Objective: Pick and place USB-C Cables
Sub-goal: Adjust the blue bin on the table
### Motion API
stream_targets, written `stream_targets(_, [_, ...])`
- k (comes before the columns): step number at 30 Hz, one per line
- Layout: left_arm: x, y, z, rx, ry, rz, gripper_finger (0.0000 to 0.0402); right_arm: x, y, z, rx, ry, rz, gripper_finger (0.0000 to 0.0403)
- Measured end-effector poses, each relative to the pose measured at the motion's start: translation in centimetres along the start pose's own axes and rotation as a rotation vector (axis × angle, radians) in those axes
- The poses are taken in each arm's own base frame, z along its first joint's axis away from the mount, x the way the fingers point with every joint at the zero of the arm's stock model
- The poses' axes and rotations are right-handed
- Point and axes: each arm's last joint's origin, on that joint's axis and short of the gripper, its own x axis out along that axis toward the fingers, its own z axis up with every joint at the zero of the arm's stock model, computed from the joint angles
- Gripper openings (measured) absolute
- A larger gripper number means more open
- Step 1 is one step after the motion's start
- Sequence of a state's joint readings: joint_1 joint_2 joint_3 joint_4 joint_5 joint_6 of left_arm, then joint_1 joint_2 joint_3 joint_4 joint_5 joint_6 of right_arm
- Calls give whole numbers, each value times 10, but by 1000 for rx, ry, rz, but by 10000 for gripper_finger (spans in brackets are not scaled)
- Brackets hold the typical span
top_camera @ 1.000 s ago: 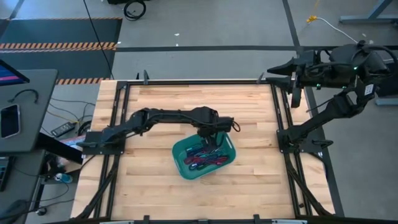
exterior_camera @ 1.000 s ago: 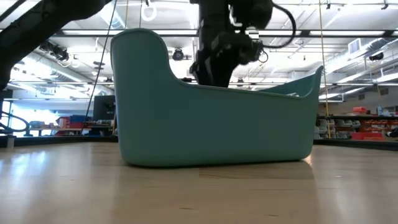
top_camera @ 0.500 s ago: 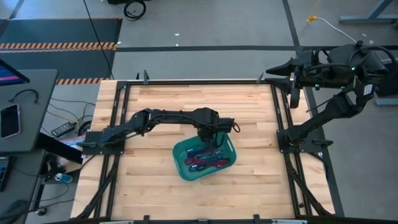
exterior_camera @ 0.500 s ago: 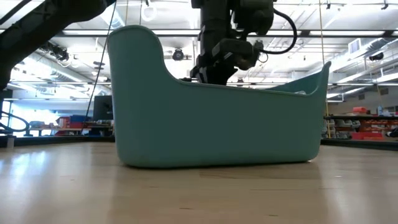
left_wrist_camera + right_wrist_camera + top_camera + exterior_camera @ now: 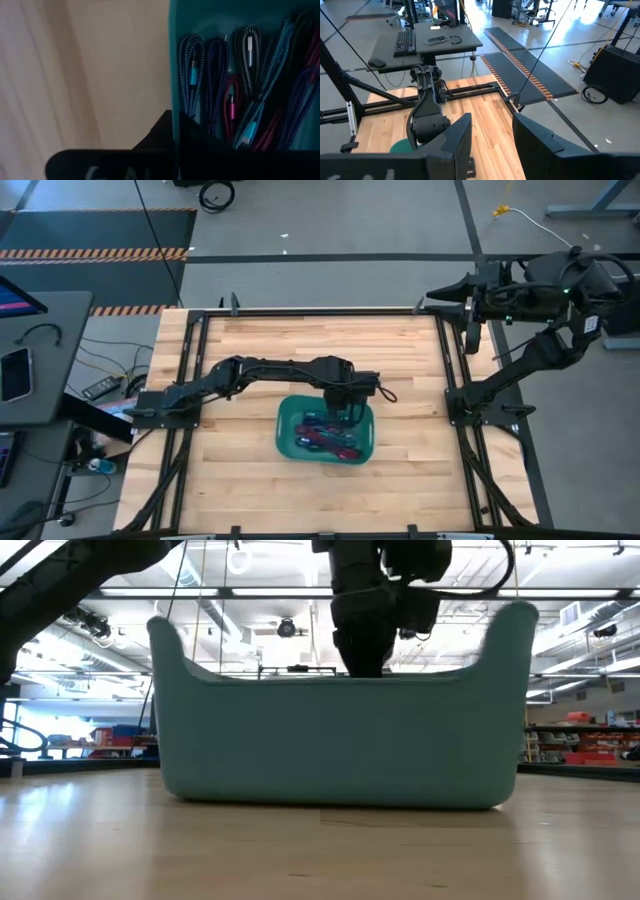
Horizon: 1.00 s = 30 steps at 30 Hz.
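Table [image 5: 250, 480]: no cable lies on the wood, so nothing is placed yet; the whole job seems left. Bin [image 5: 288, 442], teal, lower centre of the high view, holds all the cables [image 5: 330, 442] in a pile.

Left arm stretches from the frame's left edge, wrist bent down over the bin's upper rim. Left gripper [image 5: 352, 408] is clenched, apparently on the bin wall rather than a cable; the wrist view is dark.

Right gripper [image 5: 442, 292] waits at upper right, fingers apart, holding nothing.
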<state>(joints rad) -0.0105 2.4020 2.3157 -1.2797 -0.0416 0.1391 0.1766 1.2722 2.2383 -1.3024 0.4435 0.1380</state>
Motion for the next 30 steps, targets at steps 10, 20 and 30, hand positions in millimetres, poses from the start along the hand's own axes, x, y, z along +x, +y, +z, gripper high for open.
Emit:
stream_targets(10, [1, 38, -1, -47, -58, 16, 3, 3, 2, 0, 24, 9, 16, 148])
stream_targets(20, [2, 79, -11, -76, -54, 36, 3, 5, 3, 0, 37, 15, 17, 148])
stream_targets(30, [2, 92, -16, -114, -65, -4, 3, 5, 3, 0, 37, 15, 17, 148])
